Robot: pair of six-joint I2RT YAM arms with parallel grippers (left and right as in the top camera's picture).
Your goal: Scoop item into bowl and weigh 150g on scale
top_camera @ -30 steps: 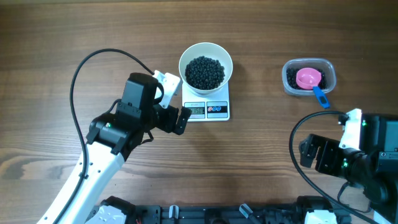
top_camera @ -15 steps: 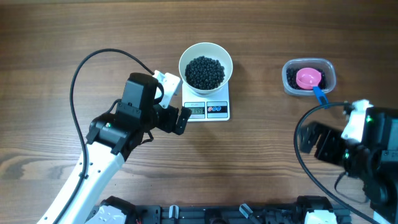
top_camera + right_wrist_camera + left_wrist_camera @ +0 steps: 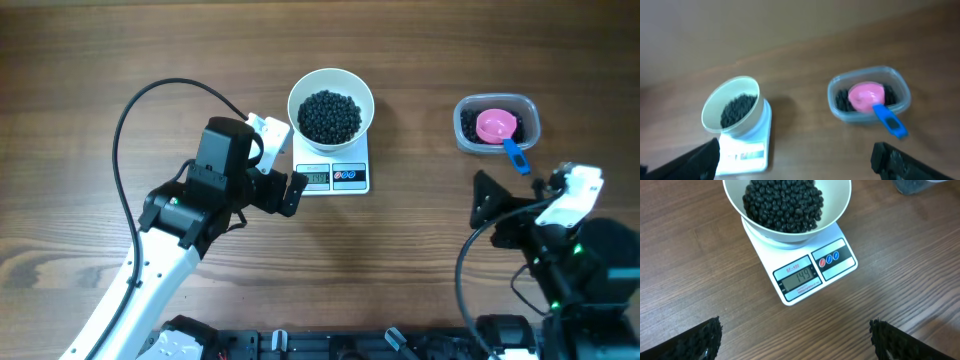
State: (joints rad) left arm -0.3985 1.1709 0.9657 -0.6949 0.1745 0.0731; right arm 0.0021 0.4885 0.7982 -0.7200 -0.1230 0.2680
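The white bowl [image 3: 298, 97] stands on the scale [image 3: 349, 176] at the table's centre, heaped with the item, tiny black beans [image 3: 330, 116]. In the left wrist view the scale's display [image 3: 799, 276] reads 149 under the bowl [image 3: 734, 204]. My left gripper [image 3: 283, 165] hovers open just left of the scale, with only bare wood between its fingers [image 3: 700, 340]. My right gripper [image 3: 522, 197] is open and empty at the right. It sits below the tub and looks towards the bowl [image 3: 754, 111] and the scale [image 3: 747, 150].
A clear plastic tub [image 3: 527, 105] at the back right holds more beans and a pink scoop [image 3: 495, 125] whose blue handle [image 3: 516, 154] sticks out over the rim. A black cable loops over the table behind the left arm.
The right arm has swung up and turned, carrying its gripper left and towards the tub. The left arm, bowl and scale have not moved.
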